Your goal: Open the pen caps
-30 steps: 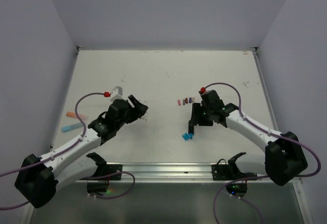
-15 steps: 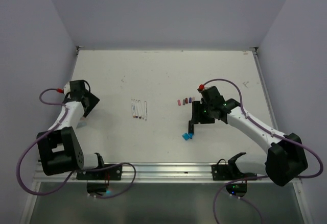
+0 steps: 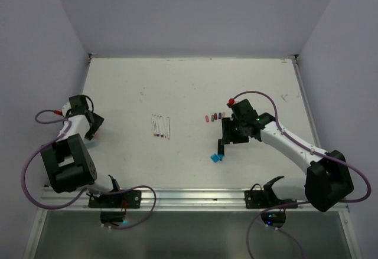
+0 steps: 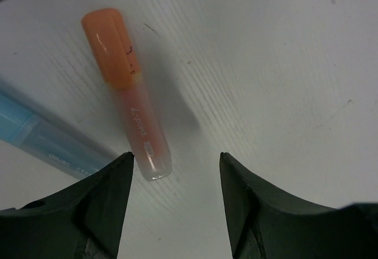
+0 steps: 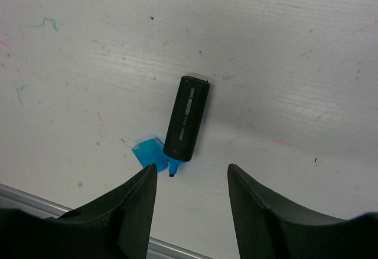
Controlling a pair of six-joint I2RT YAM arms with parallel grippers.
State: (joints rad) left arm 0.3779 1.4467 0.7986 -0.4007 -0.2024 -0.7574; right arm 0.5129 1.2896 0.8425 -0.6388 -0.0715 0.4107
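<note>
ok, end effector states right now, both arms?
Left end effector: open, empty, over the salmon marker.
Right end effector: open, empty, over the black marker.

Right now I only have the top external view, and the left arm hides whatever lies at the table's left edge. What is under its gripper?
Observer: A salmon marker lies just ahead of the open left gripper, its orange cap on.
Operator: Anything beside it?
Observer: A pale blue marker, to its left in the left wrist view.
Operator: And the blue bits under the right arm?
Observer: A loose blue cap beside the bared tip of a black marker, ahead of the open right gripper.
</note>
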